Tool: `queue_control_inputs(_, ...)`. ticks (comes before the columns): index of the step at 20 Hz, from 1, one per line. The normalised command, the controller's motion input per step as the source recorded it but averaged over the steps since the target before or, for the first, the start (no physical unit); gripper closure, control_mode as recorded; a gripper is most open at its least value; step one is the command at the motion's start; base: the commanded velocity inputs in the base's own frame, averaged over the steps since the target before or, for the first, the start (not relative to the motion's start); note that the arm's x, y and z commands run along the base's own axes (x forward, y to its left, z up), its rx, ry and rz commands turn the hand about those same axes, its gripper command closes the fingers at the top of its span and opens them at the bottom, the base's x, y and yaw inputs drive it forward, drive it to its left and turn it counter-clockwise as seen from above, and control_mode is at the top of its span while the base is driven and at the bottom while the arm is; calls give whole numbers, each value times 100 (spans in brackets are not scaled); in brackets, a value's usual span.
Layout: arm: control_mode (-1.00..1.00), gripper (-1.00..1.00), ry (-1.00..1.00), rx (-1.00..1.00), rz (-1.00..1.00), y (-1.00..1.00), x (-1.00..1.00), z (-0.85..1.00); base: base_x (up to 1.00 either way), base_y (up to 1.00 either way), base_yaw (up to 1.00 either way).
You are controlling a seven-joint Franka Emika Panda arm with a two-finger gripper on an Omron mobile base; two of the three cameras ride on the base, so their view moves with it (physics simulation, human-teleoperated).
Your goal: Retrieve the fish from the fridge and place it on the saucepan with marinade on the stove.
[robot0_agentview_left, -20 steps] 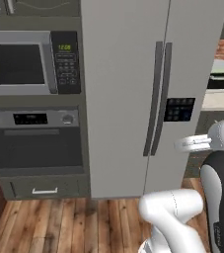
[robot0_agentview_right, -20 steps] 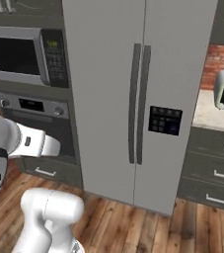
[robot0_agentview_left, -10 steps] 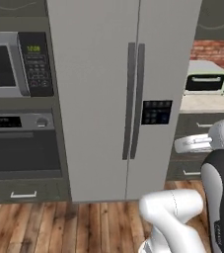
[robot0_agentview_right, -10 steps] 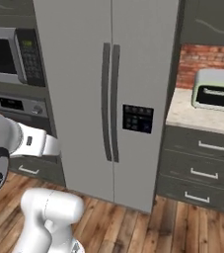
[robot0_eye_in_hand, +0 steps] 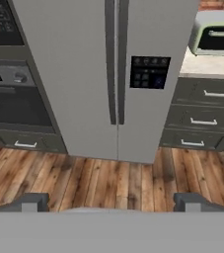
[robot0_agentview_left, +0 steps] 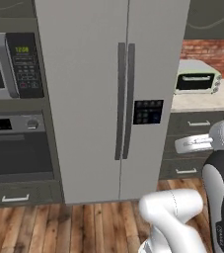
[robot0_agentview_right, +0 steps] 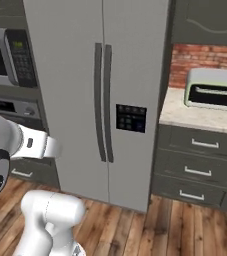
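We see the fridge (robot0_agentview_left: 108, 99) filling the frame's centre, both doors shut, handles meeting at the middle seam. Bare wood floor (robot0_eye_in_hand: 108, 183) lies open across the lower frame. Our claw (robot0_eye_in_hand: 111, 202) hangs wide apart, empty.

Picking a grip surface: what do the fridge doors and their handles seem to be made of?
The fridge doors look like brushed steel or grey-painted metal: flat, matte, evenly grey. Its handles look like darker metal or plastic: long, curved, slightly glossy. The rendering leaves it open.
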Motion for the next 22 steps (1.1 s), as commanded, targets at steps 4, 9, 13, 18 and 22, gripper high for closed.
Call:
queue_control_inputs(4, 100, -100, 0, 0, 0, 0, 0, 0, 30, 26, -23)
queue_control_inputs(9, 100, -100, 0, 0, 0, 0, 0, 0, 14, 47, -11)
queue_control_inputs(13, 100, -100, 0, 0, 0, 0, 0, 0, 14, 56, -5)
queue_control_inputs(18, 100, -100, 0, 0, 0, 0, 0, 0, 10, 11, -1)
queue_control_inputs(22, 100, -100, 0, 0, 0, 0, 0, 0, 0, 0, 0)
